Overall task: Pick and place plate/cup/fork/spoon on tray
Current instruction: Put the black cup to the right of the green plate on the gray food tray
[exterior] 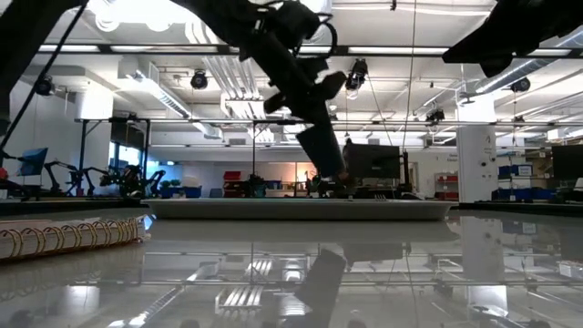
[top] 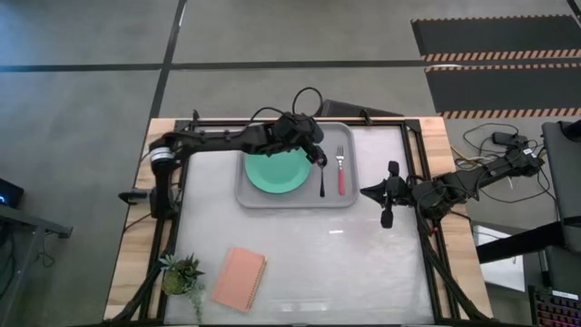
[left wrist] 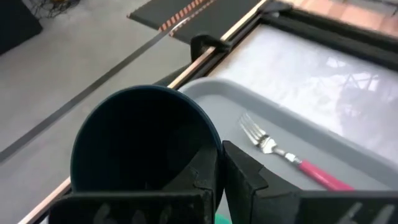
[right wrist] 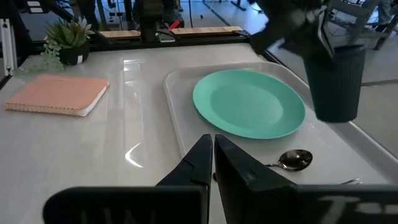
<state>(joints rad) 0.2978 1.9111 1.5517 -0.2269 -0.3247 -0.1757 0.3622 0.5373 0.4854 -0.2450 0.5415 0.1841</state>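
**Cup held over the tray's far right part**

Jaws of the left gripper [top: 315,153] are closed on the rim of the cup [right wrist: 336,81], one finger inside and one outside, holding it upright above the tray [top: 250,196], just right of the plate [top: 277,171]; whether its base touches the tray cannot be told. Jaws of the right gripper [right wrist: 210,163] are pressed together with nothing between them; that arm waits at the table's right edge, its fingertips just right of the tray.

The table [top: 363,263] is a pale glossy sheet in a dark frame, with grey floor around it and, in the low view, a workshop with ceiling lights and shelving beyond.

At the near left stand a small potted plant [top: 182,272] and, just right of it, a salmon-pink pad [top: 240,279]. The tray sits at the far middle. On it, left to right, lie the plate, the spoon [top: 321,182] and the fork [top: 341,170], the two utensils side by side.

The left arm reaches across the tray's far edge, over the plate's far rim. The table's near middle and near right lie open.
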